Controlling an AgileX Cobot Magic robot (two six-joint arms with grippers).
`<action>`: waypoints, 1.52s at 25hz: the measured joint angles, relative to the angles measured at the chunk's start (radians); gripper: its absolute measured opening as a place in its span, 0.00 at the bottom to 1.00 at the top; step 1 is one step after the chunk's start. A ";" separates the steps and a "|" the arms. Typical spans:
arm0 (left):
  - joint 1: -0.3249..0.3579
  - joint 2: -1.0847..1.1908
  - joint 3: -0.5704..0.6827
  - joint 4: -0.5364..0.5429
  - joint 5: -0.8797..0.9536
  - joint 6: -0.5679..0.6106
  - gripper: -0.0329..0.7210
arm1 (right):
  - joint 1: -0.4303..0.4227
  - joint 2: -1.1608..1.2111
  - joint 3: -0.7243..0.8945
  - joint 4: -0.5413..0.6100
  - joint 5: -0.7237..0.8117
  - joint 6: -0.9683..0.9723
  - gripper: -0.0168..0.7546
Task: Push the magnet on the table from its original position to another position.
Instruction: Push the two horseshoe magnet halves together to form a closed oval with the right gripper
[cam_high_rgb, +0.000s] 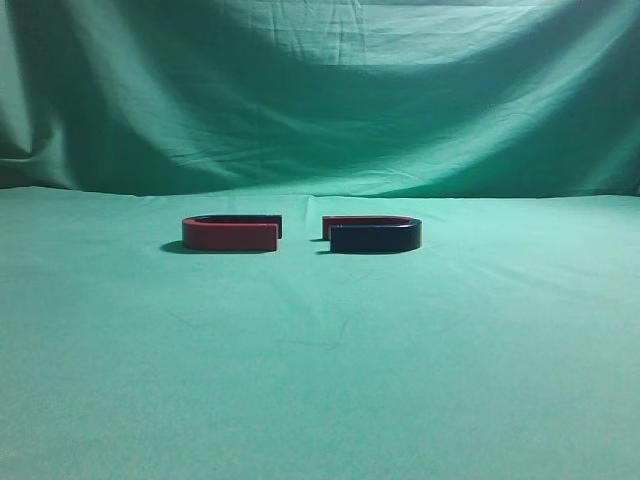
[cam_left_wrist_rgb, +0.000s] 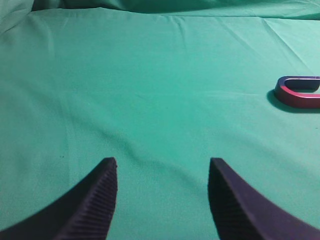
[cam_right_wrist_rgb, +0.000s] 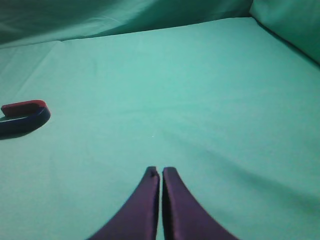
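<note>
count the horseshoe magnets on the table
2: the red-fronted magnet on the left, the dark-fronted magnet on the right, open ends facing across a gap. None seem hidden.

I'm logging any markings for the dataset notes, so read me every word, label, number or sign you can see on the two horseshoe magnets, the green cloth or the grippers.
None: no readable text in any view.
The magnet with the dark near arm: plain, no pole letters visible.
The other horseshoe magnet, red arm nearest: plain too.
The table cloth and the backdrop: unmarked.
The left gripper and right gripper: bare dark fingers, no label.
</note>
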 joint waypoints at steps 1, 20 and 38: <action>0.000 0.000 0.000 0.000 0.000 0.000 0.54 | 0.000 0.000 0.000 0.000 0.000 0.000 0.02; 0.000 0.000 0.000 0.000 0.000 0.000 0.54 | 0.000 0.000 0.000 -0.006 0.000 -0.011 0.02; 0.000 0.000 0.000 0.000 0.000 0.000 0.54 | 0.000 0.042 -0.120 -0.048 -0.463 0.034 0.02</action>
